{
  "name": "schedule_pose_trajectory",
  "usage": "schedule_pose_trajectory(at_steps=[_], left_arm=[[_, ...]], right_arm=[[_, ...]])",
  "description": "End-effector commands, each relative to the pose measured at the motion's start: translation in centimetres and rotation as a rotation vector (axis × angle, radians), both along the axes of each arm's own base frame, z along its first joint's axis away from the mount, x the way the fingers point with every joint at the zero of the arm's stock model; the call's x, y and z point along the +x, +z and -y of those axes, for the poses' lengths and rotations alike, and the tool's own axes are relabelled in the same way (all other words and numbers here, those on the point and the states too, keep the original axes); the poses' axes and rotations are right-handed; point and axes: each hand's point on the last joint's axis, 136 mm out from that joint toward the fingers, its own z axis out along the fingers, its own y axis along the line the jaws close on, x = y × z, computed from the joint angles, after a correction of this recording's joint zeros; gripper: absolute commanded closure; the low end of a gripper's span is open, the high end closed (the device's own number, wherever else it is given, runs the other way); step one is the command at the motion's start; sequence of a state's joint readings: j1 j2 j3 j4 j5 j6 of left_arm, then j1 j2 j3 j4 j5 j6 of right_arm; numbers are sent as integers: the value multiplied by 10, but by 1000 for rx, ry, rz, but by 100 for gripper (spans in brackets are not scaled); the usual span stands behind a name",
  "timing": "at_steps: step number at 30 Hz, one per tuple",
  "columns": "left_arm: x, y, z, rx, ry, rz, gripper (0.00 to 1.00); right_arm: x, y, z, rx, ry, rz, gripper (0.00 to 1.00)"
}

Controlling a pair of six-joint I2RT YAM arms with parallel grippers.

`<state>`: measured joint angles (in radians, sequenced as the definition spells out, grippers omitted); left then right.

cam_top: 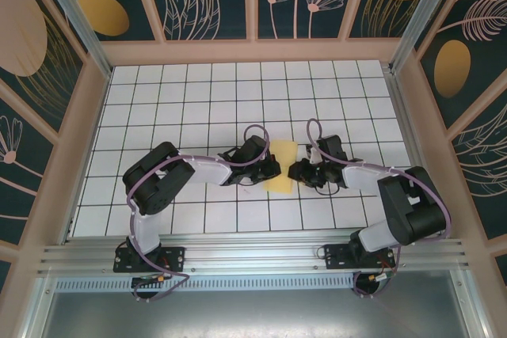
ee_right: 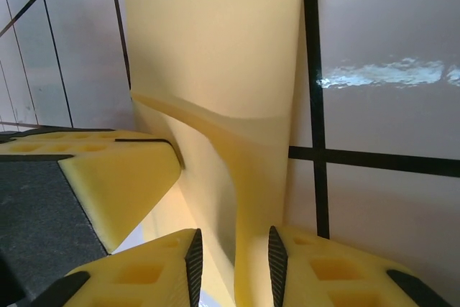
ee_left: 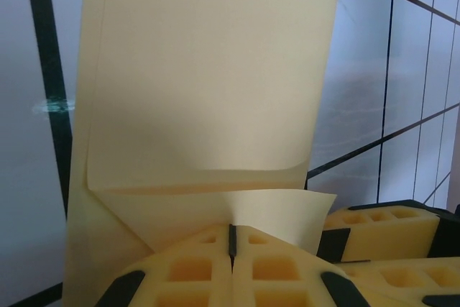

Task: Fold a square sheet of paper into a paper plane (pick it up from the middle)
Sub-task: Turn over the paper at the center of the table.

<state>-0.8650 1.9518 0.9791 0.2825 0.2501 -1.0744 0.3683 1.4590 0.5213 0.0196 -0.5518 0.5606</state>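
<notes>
Diffuse overhead light lit the white surface [cam_top: 198,93] evenly and brightly; soft shadows lay under the arms [cam_top: 198,170]. In both wrist views, pale glare streaked the surface, the sheet of paper [ee_left: 208,70] showed a shaded band beneath its fold, and the nearest foam pads [ee_right: 136,275] were blurred.

Pale-yellow sheet of paper [cam_top: 283,165], partly folded, one flap lifted, midway across the white gridded table [cam_top: 198,93].

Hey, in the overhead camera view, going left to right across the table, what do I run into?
left arm → left gripper → yellow paper → right gripper → right arm
</notes>
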Motion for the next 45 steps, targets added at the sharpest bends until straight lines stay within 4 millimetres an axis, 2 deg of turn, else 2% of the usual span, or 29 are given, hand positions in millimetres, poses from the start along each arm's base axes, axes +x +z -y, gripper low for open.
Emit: schedule_pose_trajectory(at_steps=[1, 4, 10, 18, 28, 33, 45], left_arm=[[-1, -14, -5, 40, 0, -22, 100], [-1, -16, -6, 44, 2, -24, 100], [-1, -19, -6, 52, 1, -27, 100], [-2, -15, -5, 37, -2, -20, 98], [-1, -17, -5, 38, 4, -22, 98], [-1, -17, -4, 36, 1, -23, 97], [1, -12, -5, 31, 14, -11, 97]], right_arm=[[9, 8, -7, 32, 8, 23, 66], [9, 8, -7, 31, 2, 21, 64], [15, 5, 7, -45, -59, 31, 62], [11, 3, -5, 23, -36, -8, 66], [12, -3, -1, -3, -57, -27, 66], [10, 0, -8, 50, -37, -21, 71], [8, 3, -7, 58, -28, 1, 75]])
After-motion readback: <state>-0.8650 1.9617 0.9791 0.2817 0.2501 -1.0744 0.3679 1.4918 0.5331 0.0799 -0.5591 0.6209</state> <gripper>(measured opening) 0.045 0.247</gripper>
